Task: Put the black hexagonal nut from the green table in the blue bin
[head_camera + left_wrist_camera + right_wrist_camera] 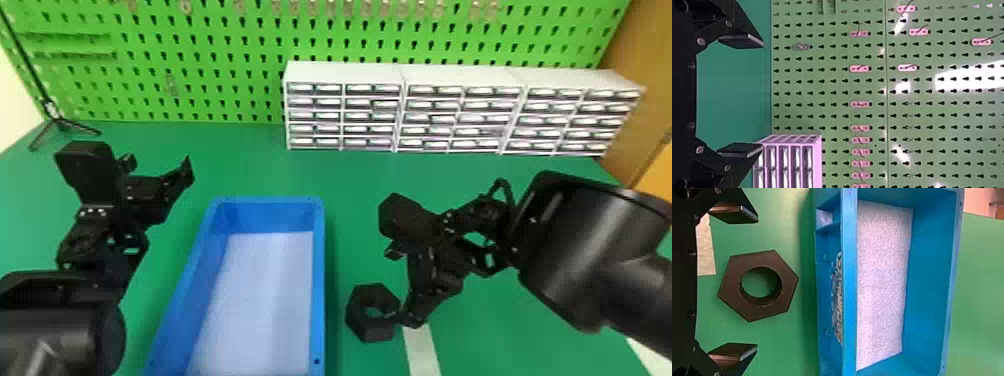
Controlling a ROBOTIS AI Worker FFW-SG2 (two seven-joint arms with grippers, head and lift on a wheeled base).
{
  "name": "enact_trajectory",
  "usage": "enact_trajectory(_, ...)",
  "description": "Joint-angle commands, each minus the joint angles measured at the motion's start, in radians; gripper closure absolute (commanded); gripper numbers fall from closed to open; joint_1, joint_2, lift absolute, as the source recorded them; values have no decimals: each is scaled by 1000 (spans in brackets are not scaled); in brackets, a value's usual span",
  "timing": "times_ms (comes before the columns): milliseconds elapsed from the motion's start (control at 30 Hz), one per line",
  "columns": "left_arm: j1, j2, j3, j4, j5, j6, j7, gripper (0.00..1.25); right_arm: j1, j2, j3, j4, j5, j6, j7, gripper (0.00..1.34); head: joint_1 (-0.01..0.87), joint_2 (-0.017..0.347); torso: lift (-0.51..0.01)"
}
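Placement has yet to begin, as far as the views show: the black hexagonal nut (372, 330) lies flat on the green table (350, 175), outside the blue bin (319, 300). With twelve o'clock towards the pegboard (215, 65) in the head view, the nut sits at three o'clock from the bin, near its long wall. The approach looks largely done. The right gripper (757, 283) comes in from about two o'clock of the nut, its claw wide and empty, and the right wrist view shows space between the nut and both fingers. What is left, I judge, is nearly all the handling: settle around the nut, close on it, lift, carry it towards nine o'clock over the rim and let go above the pale liner (260, 300). The left gripper (763, 95), also wide and empty, waits between ten and eleven o'clock from the bin.
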Motion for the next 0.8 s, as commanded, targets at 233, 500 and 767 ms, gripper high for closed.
enact_trajectory(233,-13,0,-11,11,5,-2,1,335,32,100,-85,136,114,-55,77,167,686,28,-96)
enact_trajectory(500,-15,0,-5,12,9,-5,3,341,24,187,-102,244,175,-115,91,176,686,28,-96)
enact_trajectory(767,-16,0,-2,12,11,-9,3,341,16,250,-91,343,211,-158,89,176,686,28,-96)
